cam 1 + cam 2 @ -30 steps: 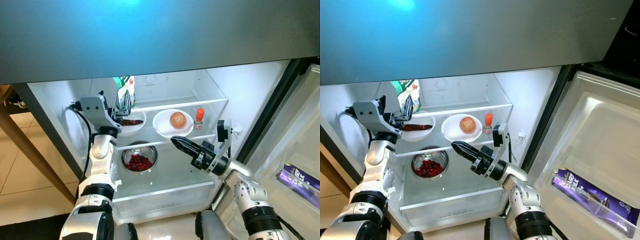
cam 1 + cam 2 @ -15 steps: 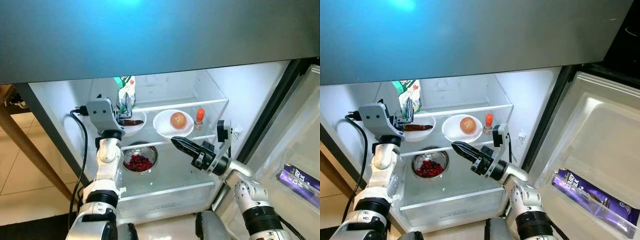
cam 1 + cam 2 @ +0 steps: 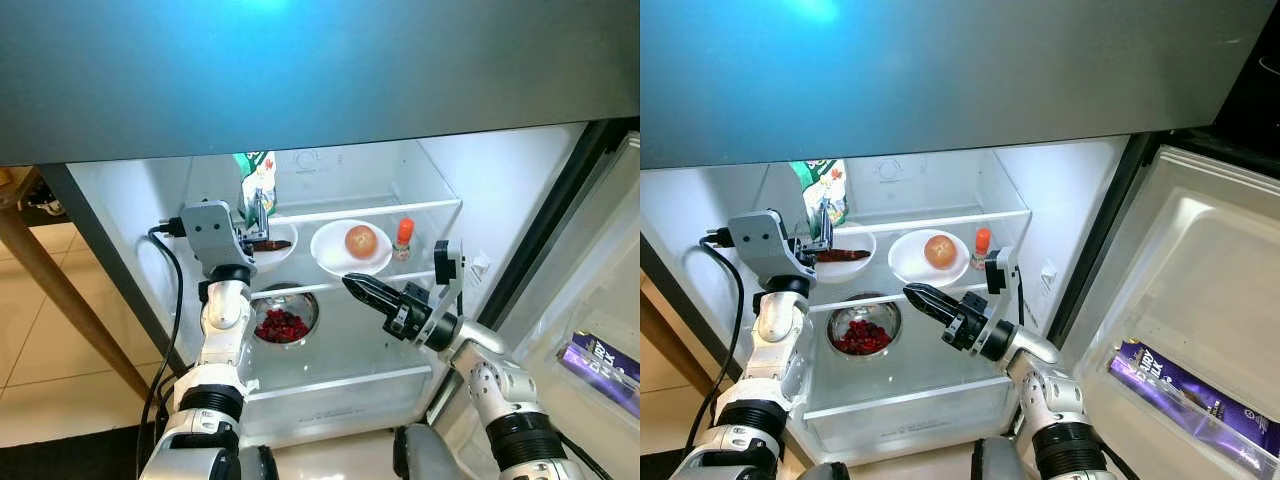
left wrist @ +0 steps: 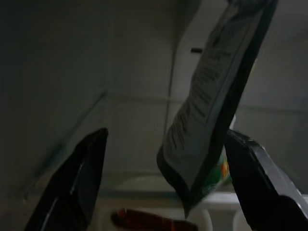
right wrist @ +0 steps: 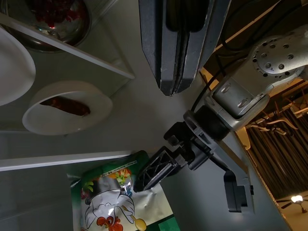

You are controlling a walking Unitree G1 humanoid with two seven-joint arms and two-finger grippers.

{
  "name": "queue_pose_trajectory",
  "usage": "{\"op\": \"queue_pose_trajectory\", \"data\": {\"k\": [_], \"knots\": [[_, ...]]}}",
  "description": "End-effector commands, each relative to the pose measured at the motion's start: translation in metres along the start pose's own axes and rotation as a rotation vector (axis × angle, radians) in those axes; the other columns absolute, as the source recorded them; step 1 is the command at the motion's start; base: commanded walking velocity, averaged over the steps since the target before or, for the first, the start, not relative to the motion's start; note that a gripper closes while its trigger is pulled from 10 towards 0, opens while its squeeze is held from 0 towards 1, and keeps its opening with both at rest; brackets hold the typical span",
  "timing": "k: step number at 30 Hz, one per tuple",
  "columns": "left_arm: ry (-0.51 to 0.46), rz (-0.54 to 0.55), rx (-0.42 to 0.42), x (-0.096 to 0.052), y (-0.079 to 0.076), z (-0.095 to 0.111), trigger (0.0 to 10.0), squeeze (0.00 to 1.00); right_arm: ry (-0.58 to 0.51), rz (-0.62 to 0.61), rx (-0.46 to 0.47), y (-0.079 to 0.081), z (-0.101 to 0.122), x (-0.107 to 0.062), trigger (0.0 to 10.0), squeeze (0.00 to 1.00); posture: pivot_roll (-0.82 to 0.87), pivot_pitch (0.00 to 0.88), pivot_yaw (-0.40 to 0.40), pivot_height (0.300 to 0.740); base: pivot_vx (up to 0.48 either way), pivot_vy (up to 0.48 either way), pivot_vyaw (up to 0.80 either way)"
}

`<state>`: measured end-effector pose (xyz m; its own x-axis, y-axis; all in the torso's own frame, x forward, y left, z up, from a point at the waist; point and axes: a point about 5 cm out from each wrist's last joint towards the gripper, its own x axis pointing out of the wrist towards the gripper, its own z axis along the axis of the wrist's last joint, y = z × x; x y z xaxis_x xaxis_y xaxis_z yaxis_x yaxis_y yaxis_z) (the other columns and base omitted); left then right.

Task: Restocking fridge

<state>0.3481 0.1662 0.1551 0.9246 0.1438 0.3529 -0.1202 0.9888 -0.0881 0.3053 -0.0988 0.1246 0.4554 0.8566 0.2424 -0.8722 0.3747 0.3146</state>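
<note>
Upright green-white snack bag (image 3: 257, 180) on upper shelf

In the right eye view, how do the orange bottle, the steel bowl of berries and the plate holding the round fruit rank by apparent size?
1. Plate and steel bowl: look about alike, and the bowl sits on a lower, nearer shelf, so unranked.
2. Orange bottle: clearly smallest.

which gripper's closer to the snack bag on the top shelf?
Left. The left gripper is at the snack bag, fingers open on either side of its lower edge. The right gripper hovers shut, lower, in front of the middle shelf, well apart from it.
</note>
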Motion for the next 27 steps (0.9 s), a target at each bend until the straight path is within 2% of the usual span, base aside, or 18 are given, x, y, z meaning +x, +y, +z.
{"op": "queue_pose_trajectory", "data": {"k": [1, 2, 3, 4, 5, 6, 7, 14, 17, 22, 27], "knots": [[0.052, 0.028, -0.016, -0.006, 0.002, -0.01, 10.0, 0.0, 0.015, 0.002, 0.007, 0.001, -0.003, -0.001, 10.0, 0.0, -0.1, 0.0, -0.022, 0.6, 0.0, 0.0, 0.0], [0.065, 0.028, -0.021, -0.008, 0.001, -0.012, 9.2, 0.0, 0.015, 0.001, 0.006, 0.001, -0.003, -0.001, 10.0, 0.0, -0.1, 0.0, -0.022, 0.6, 0.0, 0.0, 0.0], [0.065, 0.028, -0.021, -0.008, 0.001, -0.012, 9.2, 0.0, 0.015, 0.001, 0.006, 0.001, -0.003, -0.001, 10.0, 0.0, -0.1, 0.0, -0.022, 0.6, 0.0, 0.0, 0.0], [0.086, 0.028, -0.037, -0.011, -0.001, -0.016, 7.6, 0.0, 0.016, 0.0, 0.006, 0.001, -0.004, -0.001, 10.0, 0.0, -0.1, 0.0, -0.022, 0.6, 0.0, 0.0, 0.0], [0.107, 0.021, -0.048, -0.015, -0.005, -0.02, 3.6, 0.0, 0.017, -0.001, 0.005, 0.001, -0.004, -0.001, 10.0, 0.0, -0.1, 0.0, -0.022, 0.6, 0.0, 0.0, 0.0], [0.125, 0.008, -0.052, -0.02, -0.008, -0.024, 0.6, 0.0, 0.018, -0.002, 0.004, 0.001, -0.004, -0.001, 10.0, 0.0, -0.1, 0.0, -0.022, 0.6, 0.0, 0.0, 0.0], [0.137, -0.001, -0.053, -0.023, -0.012, -0.026, 0.0, 0.0, 0.018, -0.002, 0.004, 0.0, -0.004, -0.001, 10.0, 0.0, -0.1, 0.0, -0.019, 0.6, 0.0, 0.0, 0.0], [0.175, -0.049, -0.054, -0.034, -0.025, -0.033, 0.0, 0.0, 0.019, -0.004, 0.002, 0.0, -0.003, -0.001, 10.0, 0.0, -0.1, 0.0, -0.018, 0.6, 0.0, 0.0, 0.0], [0.179, -0.046, -0.054, -0.033, -0.025, -0.033, 0.0, 0.0, 0.018, -0.004, 0.003, 0.0, -0.003, -0.001, 10.0, 0.0, -0.1, 0.0, -0.02, 0.6, 0.0, 0.0, 0.0], [0.147, -0.002, -0.042, -0.021, -0.013, -0.025, 0.0, 0.0, 0.021, -0.003, 0.004, 0.0, -0.004, -0.001, 10.0, 0.0, -0.1, 0.0, -0.02, 0.6, 0.0, 0.0, 0.0], [0.111, 0.006, -0.017, -0.014, -0.009, -0.017, 0.0, 0.0, 0.021, -0.004, 0.002, 0.0, -0.003, -0.001, 10.0, 0.0, -0.1, 0.0, -0.02, 0.6, 0.0, 0.0, 0.0]]}}
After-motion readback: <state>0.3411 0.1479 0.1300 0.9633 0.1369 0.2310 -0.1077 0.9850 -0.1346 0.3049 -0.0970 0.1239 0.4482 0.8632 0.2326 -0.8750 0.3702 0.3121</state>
